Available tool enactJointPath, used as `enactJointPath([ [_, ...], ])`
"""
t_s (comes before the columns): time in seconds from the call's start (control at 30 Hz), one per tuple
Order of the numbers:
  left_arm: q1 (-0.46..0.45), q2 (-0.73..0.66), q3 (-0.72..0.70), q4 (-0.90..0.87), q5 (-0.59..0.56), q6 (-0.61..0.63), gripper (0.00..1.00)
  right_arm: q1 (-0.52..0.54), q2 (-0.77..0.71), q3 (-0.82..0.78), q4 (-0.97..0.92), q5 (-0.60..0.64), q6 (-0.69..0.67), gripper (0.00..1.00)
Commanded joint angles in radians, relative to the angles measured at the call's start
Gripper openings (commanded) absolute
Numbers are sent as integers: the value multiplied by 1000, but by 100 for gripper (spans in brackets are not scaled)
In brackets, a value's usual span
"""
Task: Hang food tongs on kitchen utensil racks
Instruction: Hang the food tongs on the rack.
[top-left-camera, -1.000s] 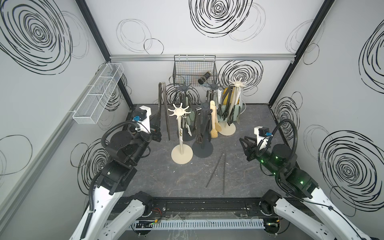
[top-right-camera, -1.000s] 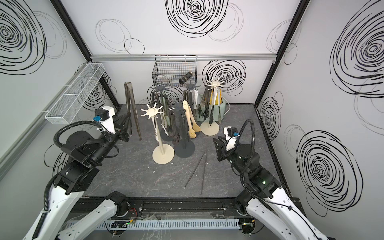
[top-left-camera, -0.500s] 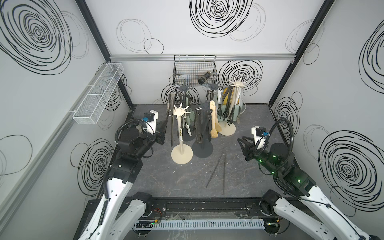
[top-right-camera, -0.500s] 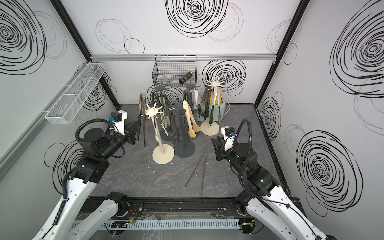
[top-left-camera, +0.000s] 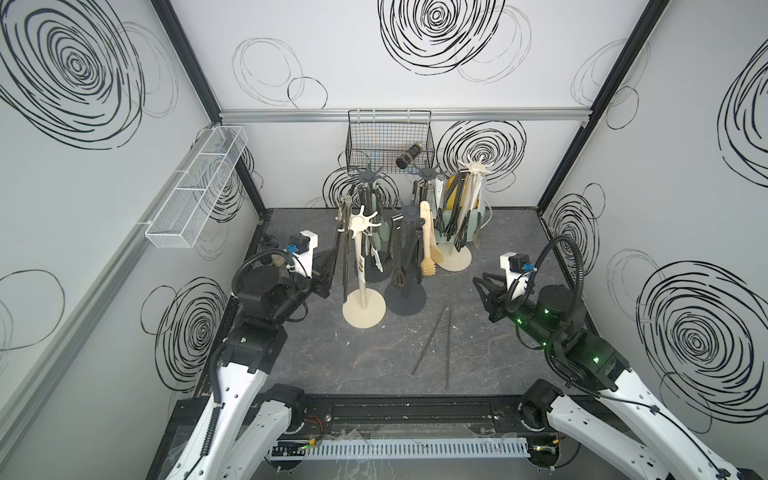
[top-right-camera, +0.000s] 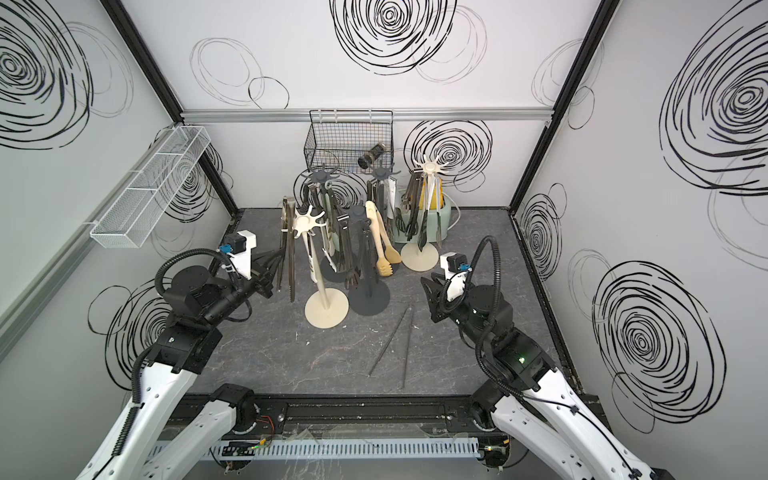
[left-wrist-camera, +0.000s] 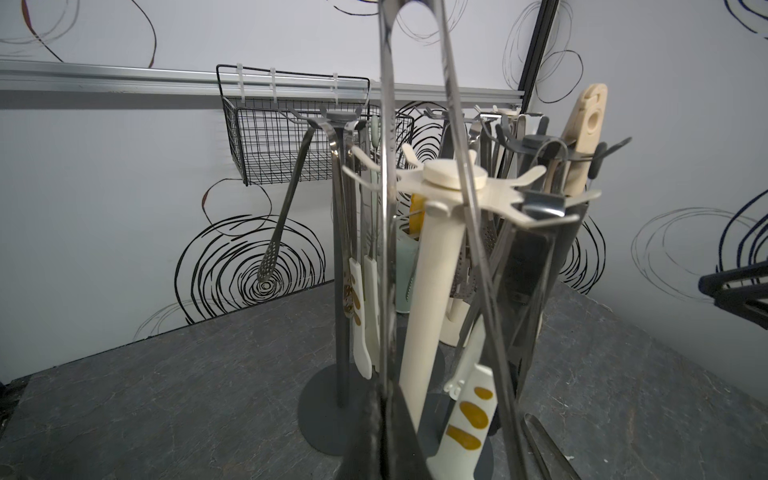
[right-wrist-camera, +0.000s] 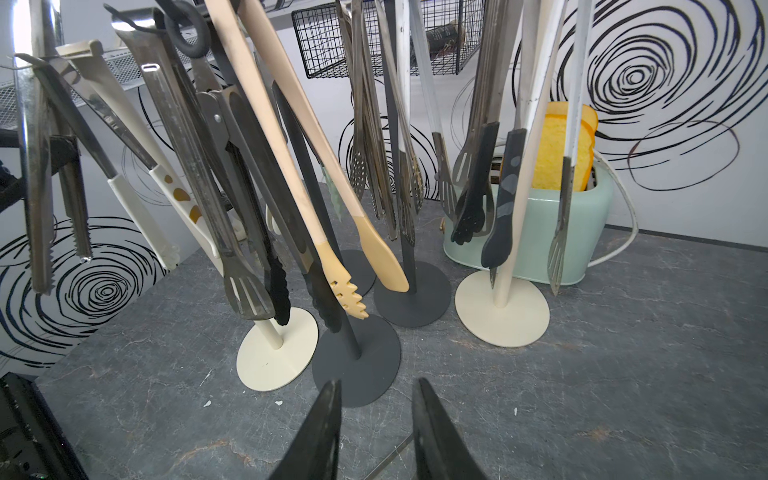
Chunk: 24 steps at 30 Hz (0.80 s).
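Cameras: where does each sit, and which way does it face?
Top views: high in front, looking down on the racks; both arms show.
Left wrist: behind the left gripper, facing the near cream rack through the steel tongs it grips.
Right wrist: low behind the open right gripper, facing rack bases and the toaster.
Shared: all show the wire basket.

White panel walls (top-left-camera: 374, 83) scrawled with black spiral doodles enclose a dark grey marbled floor (top-left-camera: 374, 353). Black corner posts (top-left-camera: 187, 62) and a horizontal aluminium rail (top-left-camera: 498, 115) frame the back wall, where a black wire basket (top-left-camera: 374, 141) hangs. A white mesh tray (top-left-camera: 189, 197) lines the side wall.
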Motion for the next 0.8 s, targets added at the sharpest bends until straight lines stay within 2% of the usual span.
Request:
enactJointPath([
  [0.0, -4, -32, -39, 67, 21, -22, 0, -4, 0, -13, 35, -13, -6, 32],
  [0.2, -36, -45, -80, 42, -3, -10, 0, -4, -11, -21, 35, -22, 1, 32],
  [0.37, -77, -48, -85, -39, -68, 32, 0, -3, -24, -27, 35, -22, 4, 33],
  [0.77, -89, -26, -85, -154, -156, 82, 0, -3, -24, -34, 48, -38, 11, 35],
])
